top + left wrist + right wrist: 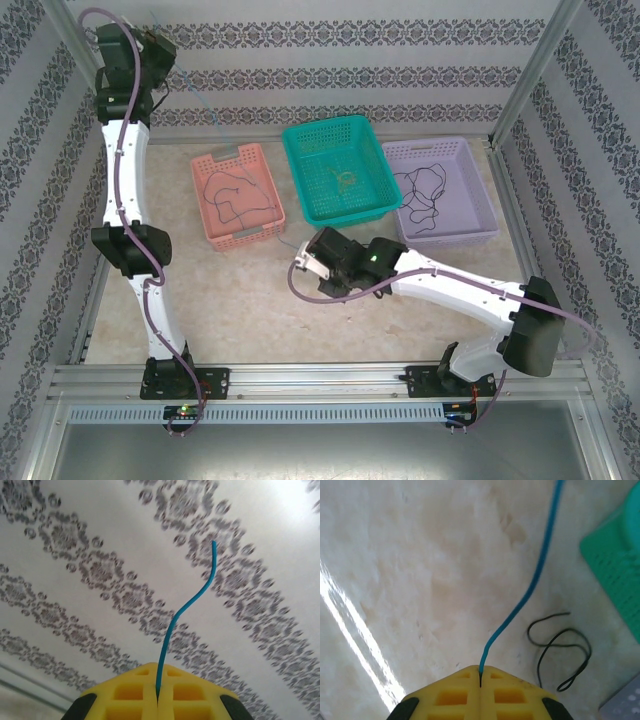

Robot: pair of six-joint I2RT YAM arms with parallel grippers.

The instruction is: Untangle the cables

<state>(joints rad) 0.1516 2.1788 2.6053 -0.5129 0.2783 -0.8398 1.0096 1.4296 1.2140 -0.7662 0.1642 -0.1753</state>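
Note:
A thin blue cable (185,607) is pinched between the yellow fingers of my left gripper (158,692), and a short free end sticks out past them. That gripper (163,47) is raised high at the back left, against the patterned wall. My right gripper (480,677) is shut on the same blue cable (530,587), low over the table (298,263) in front of the baskets. A loose black cable (560,650) lies looped on the table just right of it. More cables lie in the baskets: a black one (235,195), a yellowish-green one (343,181) and another black one (425,195).
Three baskets stand in a row at the back: pink (262,232), teal (300,165) and purple (480,228). The teal basket's corner (615,575) is close behind my right gripper. Patterned walls and metal posts enclose the table.

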